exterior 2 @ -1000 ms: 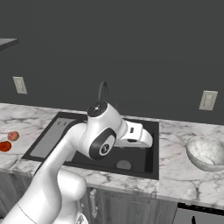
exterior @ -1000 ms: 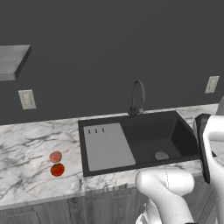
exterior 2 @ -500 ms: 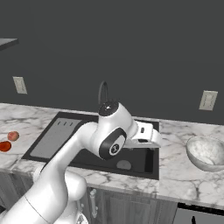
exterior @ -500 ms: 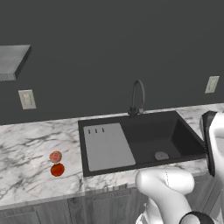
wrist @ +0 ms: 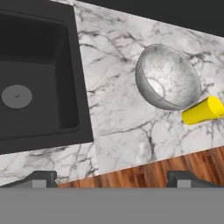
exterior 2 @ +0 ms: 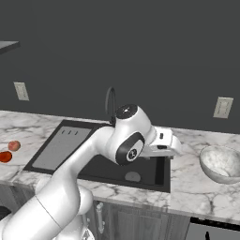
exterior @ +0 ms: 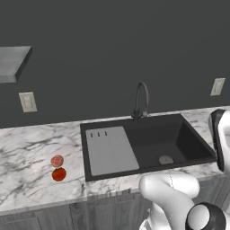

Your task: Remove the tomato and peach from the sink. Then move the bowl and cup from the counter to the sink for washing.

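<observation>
The speckled pale bowl [wrist: 168, 83] sits on the marble counter [wrist: 113, 113] right of the black sink [wrist: 72, 87], and the yellow cup [wrist: 203, 110] is just beyond it. My gripper [wrist: 111, 179] hangs open and empty above the counter strip between sink and bowl. From the right base, the hand [exterior 2: 166, 144] hovers over the sink's right rim, left of the bowl [exterior 2: 220, 164]. The tomato [exterior: 59, 174] and the peach [exterior: 57, 161] rest side by side on the counter [exterior: 27, 148] left of the sink [exterior: 152, 134]. They appear again as tomato [exterior 2: 5, 156] and peach [exterior 2: 14, 146].
A black gooseneck faucet [exterior: 141, 101] rises behind the basin, which has a grey flat panel [exterior: 110, 150] on its left side and a round drain [wrist: 16, 96]. Wall outlets [exterior 2: 222, 108] sit on the dark backsplash. The counter's front edge drops to a wood floor [wrist: 153, 173].
The arm has swung rightward, carrying the hand from over the basin to its right rim, nearer the bowl. Fruits, bowl and open jaws are unchanged.
</observation>
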Controlling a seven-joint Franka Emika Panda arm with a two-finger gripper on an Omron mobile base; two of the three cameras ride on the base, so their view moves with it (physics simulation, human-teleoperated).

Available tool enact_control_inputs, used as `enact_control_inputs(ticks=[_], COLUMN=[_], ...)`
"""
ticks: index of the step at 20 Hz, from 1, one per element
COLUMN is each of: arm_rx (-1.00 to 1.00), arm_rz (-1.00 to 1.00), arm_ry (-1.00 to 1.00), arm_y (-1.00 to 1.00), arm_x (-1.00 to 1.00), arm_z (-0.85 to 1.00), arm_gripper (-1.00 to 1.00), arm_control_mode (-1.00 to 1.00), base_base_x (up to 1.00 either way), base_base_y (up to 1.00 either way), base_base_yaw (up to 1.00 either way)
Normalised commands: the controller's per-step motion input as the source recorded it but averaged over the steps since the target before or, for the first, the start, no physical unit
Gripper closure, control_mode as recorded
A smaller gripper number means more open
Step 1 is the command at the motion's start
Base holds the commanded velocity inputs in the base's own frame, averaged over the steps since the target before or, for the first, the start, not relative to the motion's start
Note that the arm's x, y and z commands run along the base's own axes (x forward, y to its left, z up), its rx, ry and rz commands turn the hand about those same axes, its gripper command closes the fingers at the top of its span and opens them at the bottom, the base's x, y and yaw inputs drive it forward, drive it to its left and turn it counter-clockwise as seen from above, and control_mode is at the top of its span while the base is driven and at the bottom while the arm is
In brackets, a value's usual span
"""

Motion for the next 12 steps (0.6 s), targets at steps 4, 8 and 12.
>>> enact_control_inputs(ticks=[4, 8, 12], arm_rx=[0.00, 0.00, 0.00], arm_rz=[0.00, 0.00, 0.00], arm_ry=[0.06, 0.05, 0.05], arm_y=[-0.19, -0.20, -0.21], arm_x=[0.15, 0.15, 0.14], arm_z=[0.00, 0.00, 0.00], arm_gripper=[-1.00, -1.00, -1.00], arm_control_mode=[-1.00, -1.00, -1.00], base_base_x=[0.00, 0.00, 0.00], base_base_y=[0.00, 0.00, 0.00], base_base_yaw=[0.00, 0.00, 0.00])
